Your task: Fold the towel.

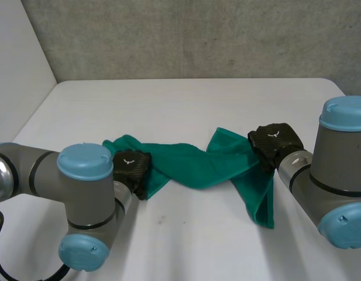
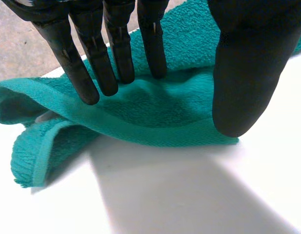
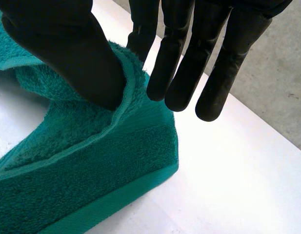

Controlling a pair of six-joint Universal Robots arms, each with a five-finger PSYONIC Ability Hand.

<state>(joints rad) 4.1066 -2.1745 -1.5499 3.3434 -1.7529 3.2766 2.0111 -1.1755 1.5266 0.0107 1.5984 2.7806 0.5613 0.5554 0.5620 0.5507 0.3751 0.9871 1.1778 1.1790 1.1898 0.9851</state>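
Observation:
A green towel [image 1: 198, 164] lies bunched and twisted across the white table [image 1: 186, 105], stretched between both hands. My left hand [image 1: 131, 167] rests at the towel's left end. In the left wrist view its fingers [image 2: 91, 63] are straight with their tips on the towel [image 2: 155, 107], and the thumb stands apart beside them, so this hand is open. My right hand [image 1: 274, 143] is at the towel's right end, where a flap hangs toward the table's front. In the right wrist view its thumb [image 3: 67, 48] pinches a raised fold of the towel [image 3: 91, 165] against the nearest finger, while the other fingers stay straight.
A grey wall [image 1: 186, 35] rises behind the table's far edge, and a pale wall [image 1: 16, 58] stands at the left. Both arms [image 1: 81, 193] come in from the table's front corners. Bare tabletop lies behind and in front of the towel.

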